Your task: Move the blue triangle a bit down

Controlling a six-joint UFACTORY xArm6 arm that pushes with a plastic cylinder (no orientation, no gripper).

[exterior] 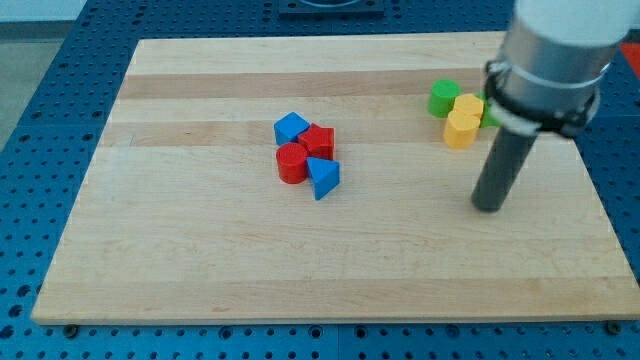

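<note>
The blue triangle (323, 178) lies near the board's middle, touching the lower right of a red cylinder (292, 163). A red block (319, 141) sits just above it and a blue cube (291, 128) is at the cluster's top left. My tip (488, 206) rests on the board far to the view's right of the blue triangle, slightly lower than it, touching no block.
A green cylinder (444, 98), a yellow block (469, 106) and a yellow cylinder (460, 130) stand near the view's top right, just above my tip. A green piece (489, 112) is partly hidden behind the arm. The wooden board (200, 260) lies on a blue perforated table.
</note>
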